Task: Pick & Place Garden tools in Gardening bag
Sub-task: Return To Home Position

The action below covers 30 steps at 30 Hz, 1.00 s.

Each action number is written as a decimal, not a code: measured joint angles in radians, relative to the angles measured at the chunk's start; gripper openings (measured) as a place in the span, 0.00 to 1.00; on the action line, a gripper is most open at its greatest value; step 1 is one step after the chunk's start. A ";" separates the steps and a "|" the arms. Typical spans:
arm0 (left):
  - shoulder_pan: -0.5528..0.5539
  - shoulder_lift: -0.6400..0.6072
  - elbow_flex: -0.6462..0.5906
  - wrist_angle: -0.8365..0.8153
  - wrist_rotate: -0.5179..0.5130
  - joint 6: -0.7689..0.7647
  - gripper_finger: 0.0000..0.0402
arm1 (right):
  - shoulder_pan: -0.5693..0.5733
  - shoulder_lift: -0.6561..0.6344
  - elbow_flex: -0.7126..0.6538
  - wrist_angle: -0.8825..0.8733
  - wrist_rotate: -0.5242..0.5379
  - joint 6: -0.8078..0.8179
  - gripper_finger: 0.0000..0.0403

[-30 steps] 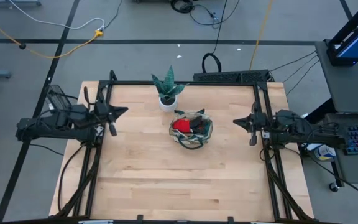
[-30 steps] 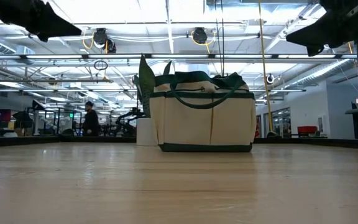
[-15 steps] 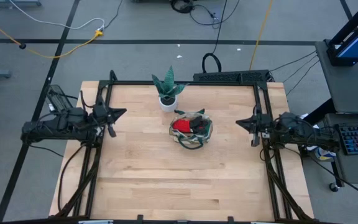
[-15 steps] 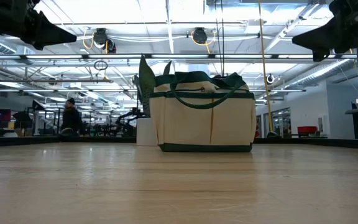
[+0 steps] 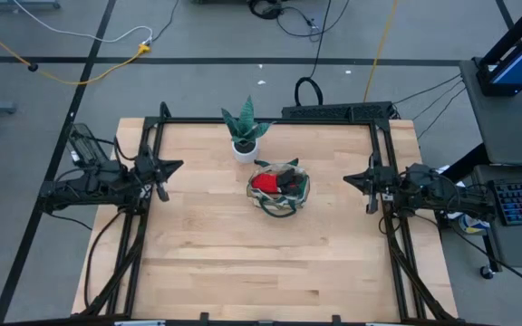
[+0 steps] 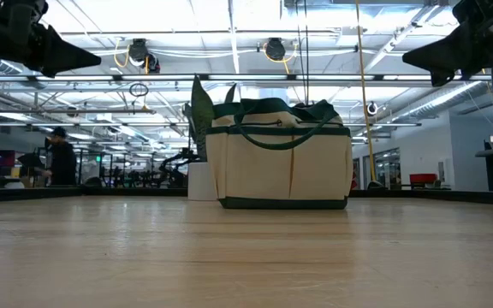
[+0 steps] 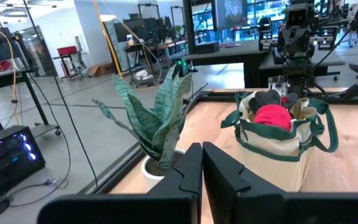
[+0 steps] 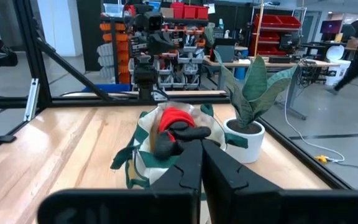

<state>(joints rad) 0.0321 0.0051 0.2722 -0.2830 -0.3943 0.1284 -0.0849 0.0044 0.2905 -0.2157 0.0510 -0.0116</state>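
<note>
The beige gardening bag (image 5: 278, 188) with dark green trim stands on its base at the table's middle, a red-and-black glove (image 5: 265, 182) showing in its open top; it also shows in the low view (image 6: 281, 154), the left wrist view (image 7: 283, 142) and the right wrist view (image 8: 166, 146). Other tools are hidden inside or out of view. My left gripper (image 5: 176, 164) is shut and empty, raised at the table's left edge. My right gripper (image 5: 352, 177) is shut and empty, raised at the right edge.
A green spiky plant in a white pot (image 5: 244, 136) stands just beyond the bag toward the far edge. A black frame (image 5: 270, 120) runs along the table's far, left and right sides. A person (image 6: 59, 156) walks in the room behind.
My left arm has drawn back slightly toward the table's left edge, staying raised and shut. My right arm has drawn back slightly toward the right edge. The bag has stayed still.
</note>
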 joint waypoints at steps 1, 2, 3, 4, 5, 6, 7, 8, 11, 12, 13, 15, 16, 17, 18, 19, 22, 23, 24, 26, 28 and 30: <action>0.000 0.000 -0.001 0.001 0.000 0.001 0.04 | 0.000 0.000 0.000 -0.002 0.000 0.000 0.00; 0.000 0.000 -0.001 0.005 0.000 0.004 0.04 | 0.000 0.000 0.000 -0.003 0.000 0.000 0.00; 0.000 0.000 -0.001 0.005 0.000 0.008 0.03 | 0.000 0.000 0.000 -0.004 0.000 0.000 0.00; 0.000 0.000 -0.002 0.005 0.001 0.010 0.02 | 0.000 0.000 0.000 -0.005 0.000 0.000 0.00; 0.000 0.000 -0.003 0.005 0.001 0.015 0.01 | 0.000 0.000 0.000 -0.004 0.000 0.000 0.00; 0.000 0.000 -0.003 0.011 0.001 0.026 0.01 | 0.000 0.000 0.000 -0.005 0.000 0.000 0.00; 0.000 0.000 -0.003 0.020 0.001 0.035 0.01 | 0.000 0.000 0.000 -0.005 0.000 0.000 0.00; 0.000 0.000 -0.003 0.025 0.002 0.038 0.01 | 0.000 0.000 0.000 -0.005 0.000 0.000 0.00; 0.000 0.000 -0.003 0.026 0.012 0.031 0.04 | 0.000 0.000 0.000 -0.005 0.000 0.000 0.00; 0.000 0.000 -0.003 0.026 0.022 0.031 0.05 | 0.000 0.000 -0.004 0.003 0.000 0.000 0.00; 0.000 0.000 -0.003 0.026 0.033 0.033 0.05 | 0.000 0.000 -0.010 0.009 0.000 0.000 0.00; 0.000 0.000 -0.003 0.026 0.058 0.035 0.04 | 0.000 0.000 -0.023 0.009 0.000 0.001 0.00; 0.000 0.000 -0.003 0.027 0.069 0.035 0.03 | 0.000 0.000 -0.031 0.012 0.000 0.003 0.00; 0.000 0.000 -0.003 0.028 0.079 0.036 0.02 | 0.000 0.000 -0.040 0.021 0.000 0.008 0.00; -0.001 0.000 -0.003 0.031 0.082 0.040 0.01 | 0.000 0.000 -0.048 0.026 0.000 0.012 0.00; -0.001 0.000 -0.003 0.040 0.082 0.047 0.01 | 0.000 0.000 -0.056 0.026 0.000 0.018 0.00; -0.001 0.000 -0.003 0.061 0.082 0.070 0.02 | 0.000 0.000 -0.073 0.024 0.000 0.027 0.00; -0.001 0.000 -0.003 0.062 0.083 0.072 0.03 | 0.000 0.000 -0.077 0.025 0.000 0.027 0.00; -0.001 0.000 -0.003 0.065 0.085 0.072 0.04 | 0.000 0.000 -0.081 0.025 0.000 0.027 0.00; 0.000 0.000 -0.003 0.075 0.103 0.073 0.05 | 0.000 0.000 -0.087 0.024 0.000 0.027 0.00; 0.000 0.000 -0.005 0.076 0.141 0.073 0.04 | 0.000 0.000 -0.087 0.025 0.000 0.027 0.00; 0.000 0.000 -0.025 0.104 0.173 0.082 0.02 | 0.000 0.000 -0.087 0.025 0.000 0.027 0.00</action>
<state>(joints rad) 0.0322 0.0051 0.2474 -0.1789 -0.2216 0.2100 -0.0849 0.0044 0.2031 -0.1903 0.0509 0.0154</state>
